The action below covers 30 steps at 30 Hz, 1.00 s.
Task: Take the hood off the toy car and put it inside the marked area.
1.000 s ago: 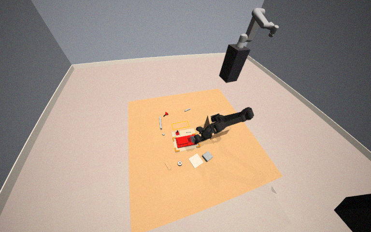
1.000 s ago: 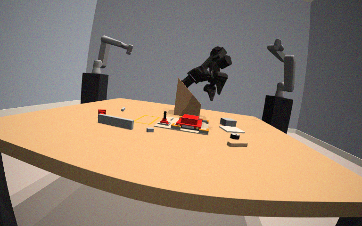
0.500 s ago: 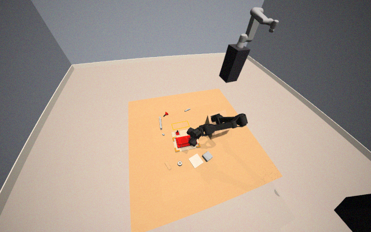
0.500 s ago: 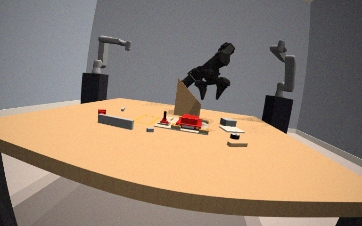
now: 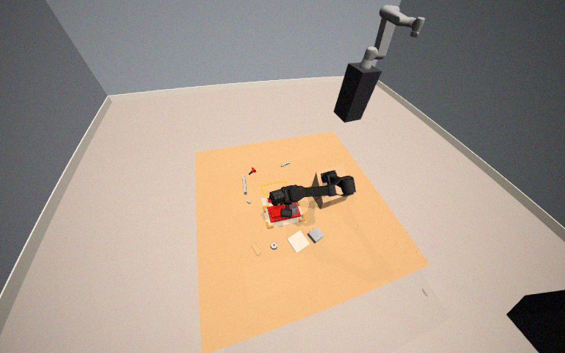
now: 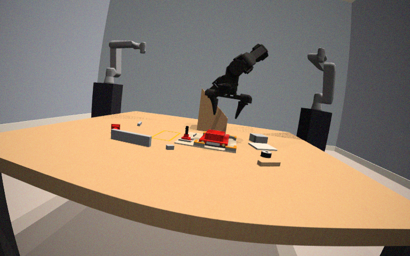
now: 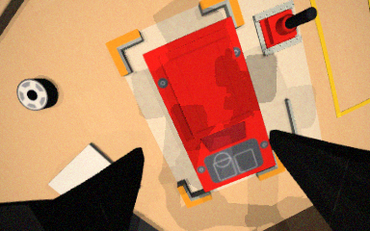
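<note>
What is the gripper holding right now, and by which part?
Nothing is held: the gripper is open above the toy car, its fingers apart.

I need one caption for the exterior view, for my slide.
Open black gripper above the red toy car, with a yellow outline marked on the table.

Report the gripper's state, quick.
Gripper: wide open, nothing between its fingers, above the red toy car.
</note>
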Each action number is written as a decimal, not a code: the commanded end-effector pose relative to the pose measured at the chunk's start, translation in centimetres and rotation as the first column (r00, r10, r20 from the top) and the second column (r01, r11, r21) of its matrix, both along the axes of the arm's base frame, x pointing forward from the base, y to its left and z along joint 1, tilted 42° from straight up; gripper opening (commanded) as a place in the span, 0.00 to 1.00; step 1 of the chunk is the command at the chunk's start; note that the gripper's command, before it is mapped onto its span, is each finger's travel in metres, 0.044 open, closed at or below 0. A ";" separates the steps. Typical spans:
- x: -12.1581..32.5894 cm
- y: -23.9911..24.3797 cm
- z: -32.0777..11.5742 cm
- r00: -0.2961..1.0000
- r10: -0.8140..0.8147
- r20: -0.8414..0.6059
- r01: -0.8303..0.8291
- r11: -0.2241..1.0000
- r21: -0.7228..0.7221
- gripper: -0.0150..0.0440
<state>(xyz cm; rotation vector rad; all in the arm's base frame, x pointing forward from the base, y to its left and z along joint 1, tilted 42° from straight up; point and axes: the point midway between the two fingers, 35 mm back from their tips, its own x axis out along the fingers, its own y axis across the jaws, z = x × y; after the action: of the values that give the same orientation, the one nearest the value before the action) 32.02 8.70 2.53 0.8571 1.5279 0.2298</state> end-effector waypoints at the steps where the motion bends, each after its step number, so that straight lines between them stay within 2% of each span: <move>1: 2.5 -1.9 -2.7 0.963 0.240 0.126 -0.244 0.969 0.021 1.00; 30: 2.7 -1.1 -3.4 0.963 0.240 0.126 -0.244 0.969 0.021 1.00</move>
<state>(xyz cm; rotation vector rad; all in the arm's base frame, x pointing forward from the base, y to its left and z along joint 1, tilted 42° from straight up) 34.74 7.40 -0.71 0.6616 1.5149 0.4821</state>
